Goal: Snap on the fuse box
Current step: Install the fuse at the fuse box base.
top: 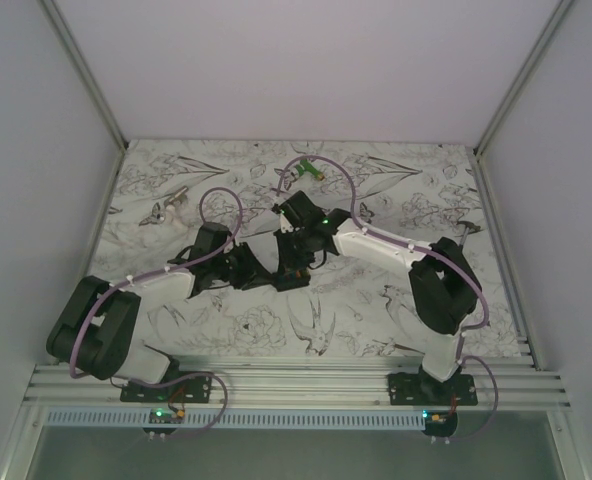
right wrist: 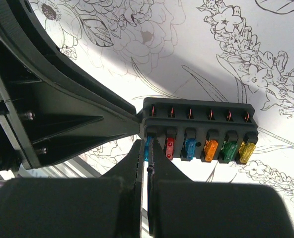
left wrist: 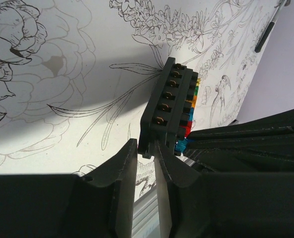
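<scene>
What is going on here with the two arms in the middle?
Both arms meet over the middle of the table. The left pincer is clamped on one end of the fuse box, which looks raised off the surface. The right pincer is shut, its tips at the box's end slot in the row of coloured fuses. Whether it pinches a fuse there is unclear.

I read no text, number, label or brand anywhere; coloured fuses (right wrist: 211,150) in the fuse box (right wrist: 196,120), frame centre, carry no legible markings.
</scene>
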Robot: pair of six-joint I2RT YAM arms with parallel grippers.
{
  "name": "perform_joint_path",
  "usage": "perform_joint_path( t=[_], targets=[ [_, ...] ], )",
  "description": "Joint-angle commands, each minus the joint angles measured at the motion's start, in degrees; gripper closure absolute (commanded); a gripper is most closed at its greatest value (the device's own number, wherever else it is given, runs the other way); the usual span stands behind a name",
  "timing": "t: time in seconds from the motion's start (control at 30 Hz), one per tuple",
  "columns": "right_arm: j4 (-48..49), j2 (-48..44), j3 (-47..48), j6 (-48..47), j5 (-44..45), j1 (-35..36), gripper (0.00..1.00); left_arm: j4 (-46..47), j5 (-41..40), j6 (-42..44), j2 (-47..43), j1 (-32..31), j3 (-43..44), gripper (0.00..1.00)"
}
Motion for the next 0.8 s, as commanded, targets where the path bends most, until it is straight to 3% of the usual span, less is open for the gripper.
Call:
perform_joint_path(
  t=[0.0,0.77],
  targets=[
    [4.6,-3.2,-0.6,-0.3,-1.9,-0.5,1.0,2.0,2.9,-0.6,-0.3,-0.6,-0.1,0.76],
    [10.7,-6.8,-6.4,0.1,-5.8,-2.0,1.0,2.6,4.7,-1.9,-1.0,1.9,-1.8,0.75]
  ],
)
